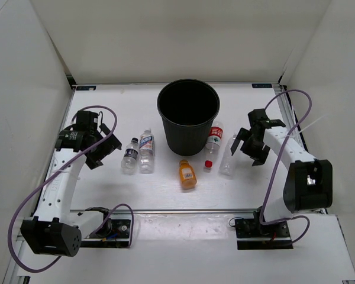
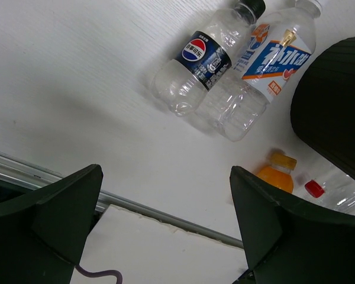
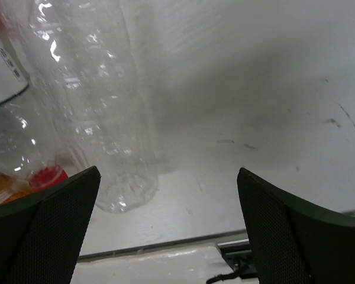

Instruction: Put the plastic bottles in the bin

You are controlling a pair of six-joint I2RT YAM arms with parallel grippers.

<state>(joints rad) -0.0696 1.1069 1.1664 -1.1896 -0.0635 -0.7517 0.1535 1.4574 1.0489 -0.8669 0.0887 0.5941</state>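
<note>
Pincers both released, empty: left pincer (image 1: 106, 145) turned inward toward dark-label bottle (image 1: 129, 157); right pincer (image 1: 244, 148) turned inward, just beside plain bottle (image 1: 228, 158). Both bottles lie flat on worktop (image 1: 106, 189), long axes near-to-far, flanking upright bin (image 1: 186, 139).

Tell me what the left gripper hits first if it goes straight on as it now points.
Probably bare table, just short of the dark-label bottle; the left gripper is open and aimed below it. Depth is hard to judge.
</note>
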